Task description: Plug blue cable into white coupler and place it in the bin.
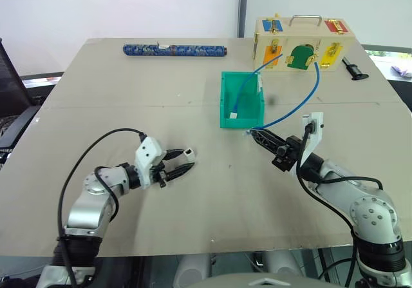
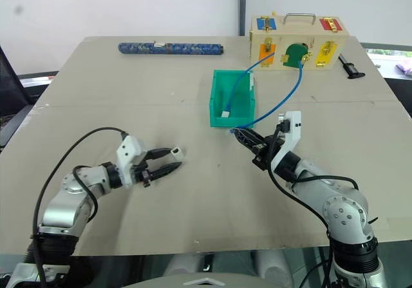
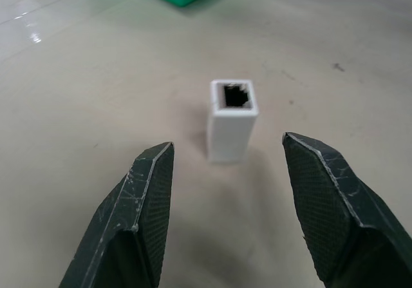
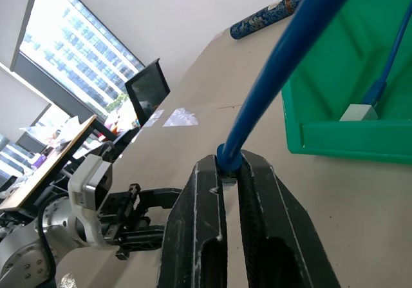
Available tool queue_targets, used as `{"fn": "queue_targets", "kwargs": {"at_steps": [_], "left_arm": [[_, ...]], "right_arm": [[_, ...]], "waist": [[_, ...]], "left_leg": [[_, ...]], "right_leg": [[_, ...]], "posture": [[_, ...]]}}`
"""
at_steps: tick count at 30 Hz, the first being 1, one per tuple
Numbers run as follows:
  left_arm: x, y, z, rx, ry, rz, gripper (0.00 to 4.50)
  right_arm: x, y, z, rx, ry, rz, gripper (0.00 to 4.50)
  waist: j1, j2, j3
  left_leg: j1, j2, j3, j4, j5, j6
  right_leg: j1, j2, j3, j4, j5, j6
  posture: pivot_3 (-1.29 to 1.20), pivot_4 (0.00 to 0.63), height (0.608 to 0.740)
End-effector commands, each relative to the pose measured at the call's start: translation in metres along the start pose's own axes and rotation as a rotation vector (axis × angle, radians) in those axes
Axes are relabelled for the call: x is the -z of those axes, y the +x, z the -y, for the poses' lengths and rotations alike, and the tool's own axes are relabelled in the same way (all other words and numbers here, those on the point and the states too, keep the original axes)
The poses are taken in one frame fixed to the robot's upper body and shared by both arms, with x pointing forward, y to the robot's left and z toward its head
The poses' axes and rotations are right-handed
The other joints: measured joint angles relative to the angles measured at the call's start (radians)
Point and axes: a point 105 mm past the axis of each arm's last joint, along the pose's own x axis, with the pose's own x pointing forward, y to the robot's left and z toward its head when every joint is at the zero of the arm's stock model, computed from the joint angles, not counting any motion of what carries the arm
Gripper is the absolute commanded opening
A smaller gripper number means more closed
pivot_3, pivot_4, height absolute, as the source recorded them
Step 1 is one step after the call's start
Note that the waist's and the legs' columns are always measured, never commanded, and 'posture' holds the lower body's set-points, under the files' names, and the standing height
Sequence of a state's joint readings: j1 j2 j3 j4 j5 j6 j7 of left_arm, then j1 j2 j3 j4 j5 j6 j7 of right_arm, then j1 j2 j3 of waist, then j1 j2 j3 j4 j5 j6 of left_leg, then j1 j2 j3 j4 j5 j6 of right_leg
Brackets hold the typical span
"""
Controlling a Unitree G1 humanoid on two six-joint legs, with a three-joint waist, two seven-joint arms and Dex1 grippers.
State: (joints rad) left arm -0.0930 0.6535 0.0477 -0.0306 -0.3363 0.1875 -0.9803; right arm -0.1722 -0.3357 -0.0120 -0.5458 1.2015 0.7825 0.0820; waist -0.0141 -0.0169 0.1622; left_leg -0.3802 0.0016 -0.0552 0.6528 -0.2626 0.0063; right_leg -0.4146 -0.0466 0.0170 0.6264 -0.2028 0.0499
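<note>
Inside bin (image 1: 226, 101), second blue cable (image 1: 243, 95) with white block lying; right gripper (image 1: 257, 135) clamping blue cable (image 1: 302, 104); left gripper (image 1: 183, 161) gaping beside white coupler (image 3: 232, 119).

Blue cable (image 1: 301, 106), white coupler (image 3: 232, 119), teal bin (image 1: 226, 109)

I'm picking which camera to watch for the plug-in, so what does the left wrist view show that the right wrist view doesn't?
Left wrist view: the white coupler standing upright on the table, dark socket facing up, between the left gripper's open jaws and untouched by them.

Right wrist view: the right gripper shut on the blue cable, and a second blue cable with a white block lying inside the bin.

Both: the tabletop and the green bin.
</note>
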Motion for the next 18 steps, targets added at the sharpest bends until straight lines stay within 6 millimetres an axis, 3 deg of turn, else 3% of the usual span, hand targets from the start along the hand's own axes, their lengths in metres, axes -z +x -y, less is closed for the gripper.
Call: {"fn": "queue_targets", "kwargs": {"at_steps": [1,2,3,7,18], "left_arm": [[-0.011,0.014,0.001,0.001,0.055,0.032,2.35],[-0.012,0.017,0.001,0.003,0.057,0.032,2.22],[-0.013,0.018,0.000,0.003,0.058,0.032,1.62],[-0.020,0.023,-0.003,0.018,0.054,0.039,0.42],[-0.059,0.051,0.013,0.204,0.033,0.114,0.39]], "right_arm": [[-0.006,-0.003,-0.015,-0.044,-0.034,0.021,0.00],[-0.006,-0.003,-0.016,-0.044,-0.035,0.022,0.00],[-0.006,-0.004,-0.017,-0.043,-0.036,0.023,0.00],[-0.007,-0.008,-0.018,-0.035,-0.046,0.021,0.00],[-0.017,-0.009,-0.016,-0.031,-0.156,0.005,0.00]], "waist": [[0.000,0.000,0.000],[-0.001,0.000,0.000],[0.000,0.000,0.000],[-0.001,0.000,0.000],[-0.001,0.000,0.000]], "left_leg": [[0.000,0.000,0.000,0.000,0.000,0.000],[0.000,0.000,0.000,0.000,0.000,0.000],[0.000,0.000,0.000,0.000,0.000,0.000],[0.000,0.000,0.000,0.000,0.000,0.000],[0.000,-0.001,0.000,0.000,0.000,0.000]], "right_leg": [[0.000,0.000,0.000,0.000,0.000,0.000],[0.000,0.000,0.000,0.000,0.000,0.000],[0.000,0.000,0.000,0.000,0.000,0.000],[0.000,0.000,0.000,0.000,0.000,0.001],[0.000,0.000,0.000,0.000,0.000,0.001]], "posture": [[0.00,0.150,0.740],[0.00,0.150,0.740],[0.00,0.150,0.740],[0.00,0.150,0.740],[0.00,0.150,0.740]]}}
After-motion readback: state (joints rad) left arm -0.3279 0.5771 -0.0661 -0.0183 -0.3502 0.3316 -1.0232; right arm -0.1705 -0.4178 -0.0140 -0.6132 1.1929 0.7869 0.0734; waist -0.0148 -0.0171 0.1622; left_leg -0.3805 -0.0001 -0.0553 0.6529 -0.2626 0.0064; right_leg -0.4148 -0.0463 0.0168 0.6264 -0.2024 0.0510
